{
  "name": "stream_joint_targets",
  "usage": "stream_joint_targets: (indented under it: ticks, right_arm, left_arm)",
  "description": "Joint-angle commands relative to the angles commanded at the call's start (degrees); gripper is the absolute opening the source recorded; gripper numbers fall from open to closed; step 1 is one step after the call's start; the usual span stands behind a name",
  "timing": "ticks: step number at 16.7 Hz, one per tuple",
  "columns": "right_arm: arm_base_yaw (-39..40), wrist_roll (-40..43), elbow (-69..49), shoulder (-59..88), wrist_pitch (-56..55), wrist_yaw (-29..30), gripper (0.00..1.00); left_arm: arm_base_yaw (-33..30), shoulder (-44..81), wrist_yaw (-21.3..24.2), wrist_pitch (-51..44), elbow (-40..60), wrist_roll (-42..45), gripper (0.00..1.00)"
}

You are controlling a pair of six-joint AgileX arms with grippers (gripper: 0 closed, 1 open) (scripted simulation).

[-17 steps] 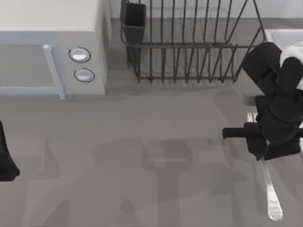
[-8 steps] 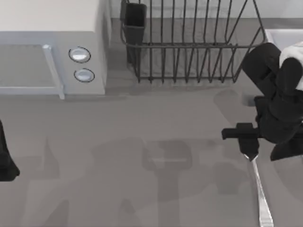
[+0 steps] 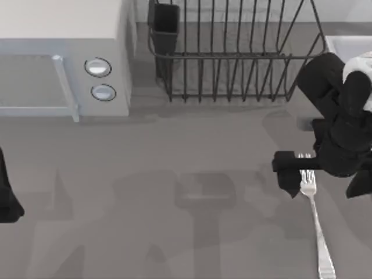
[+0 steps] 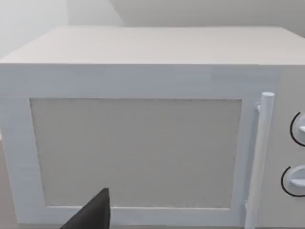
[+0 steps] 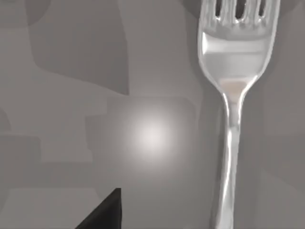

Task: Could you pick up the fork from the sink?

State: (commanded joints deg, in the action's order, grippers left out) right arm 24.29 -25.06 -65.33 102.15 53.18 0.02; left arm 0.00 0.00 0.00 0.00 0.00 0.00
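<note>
The silver fork (image 3: 317, 226) lies flat on the grey counter at the right, tines toward the back and handle running to the front edge. My right gripper (image 3: 322, 185) hovers over the tine end, open, with one finger (image 3: 288, 183) left of the tines and the other at the right edge. In the right wrist view the fork (image 5: 231, 95) rests on the grey surface, and one dark fingertip (image 5: 102, 214) stands apart from it. A corner of the pale sink (image 3: 340, 42) shows at the back right, behind the right arm. My left gripper (image 3: 6, 197) is parked at the left edge.
A dark wire dish rack (image 3: 232, 58) with a dark cup (image 3: 167, 23) stands at the back middle. A white microwave (image 3: 58, 52) fills the back left and faces the left wrist camera (image 4: 143, 143). Bare grey counter spreads across the middle and front.
The right gripper's fingers have spread wide apart, uncovering the fork's tines. The fork has slid toward the front edge since a second ago. The left arm is still.
</note>
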Motion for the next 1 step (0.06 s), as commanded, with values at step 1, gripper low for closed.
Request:
stream_joint_targets:
  ticks: [1]
  right_arm:
    - [0.0, 0.0, 0.0, 0.0, 0.0, 0.0, 1.0]
  left_arm:
    - [0.0, 0.0, 0.0, 0.0, 0.0, 0.0, 1.0]
